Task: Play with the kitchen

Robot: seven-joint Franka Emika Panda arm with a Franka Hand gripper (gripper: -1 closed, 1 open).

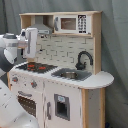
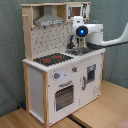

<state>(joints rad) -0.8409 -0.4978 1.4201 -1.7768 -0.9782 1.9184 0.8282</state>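
Observation:
The kitchen (image 1: 65, 100) is a tall white and light-wood toy, seen in both exterior views (image 2: 65, 85). It has a black stovetop (image 1: 36, 66) with red burners, a grey sink (image 1: 70, 75), a black faucet (image 1: 82, 59), a microwave (image 1: 72, 23), a hood (image 2: 50, 20) and an oven door (image 2: 65, 95). My gripper (image 1: 31, 55) points nearly level toward the kitchen, in front of the pegboard back, touching nothing I can see. In the second exterior view the gripper (image 2: 76, 45) sits under the wrist's blue light.
A grey curtain (image 1: 115, 45) hangs behind the kitchen. The kitchen stands on wooden boards (image 2: 105, 110) with a dark seam between them. My white arm links (image 1: 7, 107) fill the first exterior view's lower left corner.

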